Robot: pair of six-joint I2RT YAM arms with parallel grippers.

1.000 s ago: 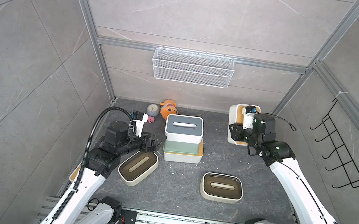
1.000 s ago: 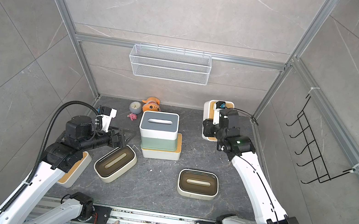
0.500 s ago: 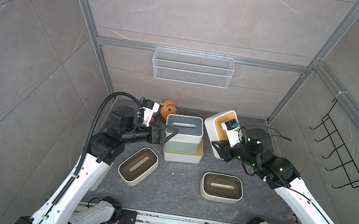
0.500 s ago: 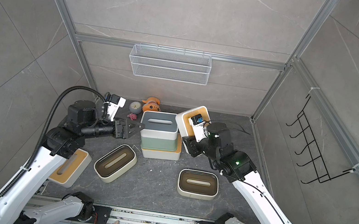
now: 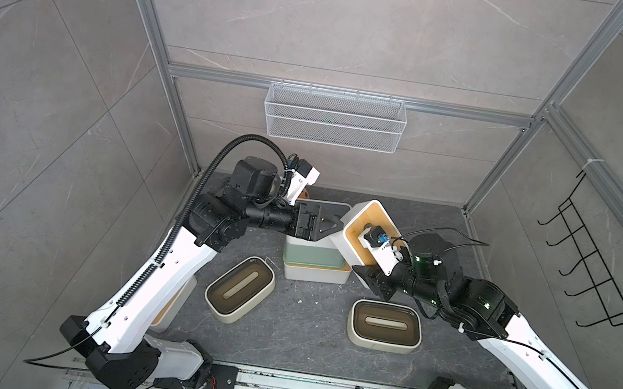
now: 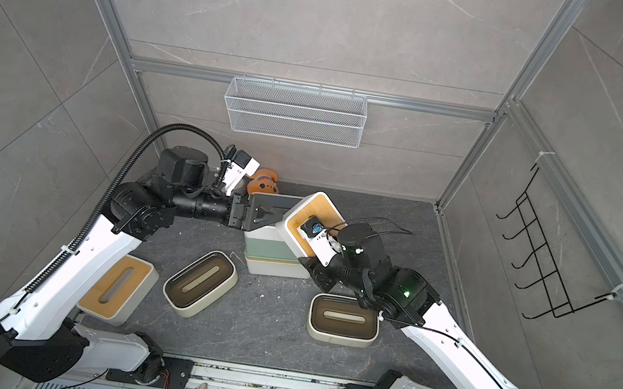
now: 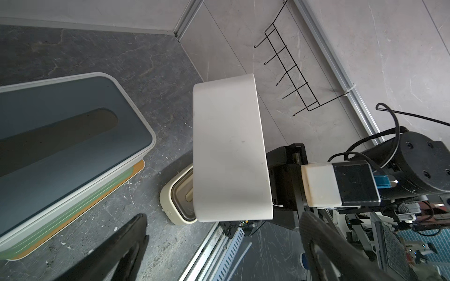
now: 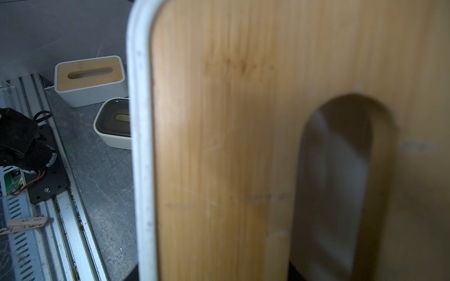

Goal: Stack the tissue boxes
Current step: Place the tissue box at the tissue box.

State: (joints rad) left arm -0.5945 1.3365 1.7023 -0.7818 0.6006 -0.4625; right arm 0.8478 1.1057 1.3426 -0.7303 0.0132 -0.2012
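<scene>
Right hand (image 5: 364,269) grips tilted box (image 5: 375,215) over dark stone tabletop (image 5: 300,340)

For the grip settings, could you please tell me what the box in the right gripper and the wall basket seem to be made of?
Held box: smooth matte white shell, probably plastic; no grain, soft sheen. Its lid: bamboo or wood, shown by straight tan grain. Wall basket: fine white mesh, likely coated metal wire.

2 overhead views share whole scene; wrist views close-up.
</scene>
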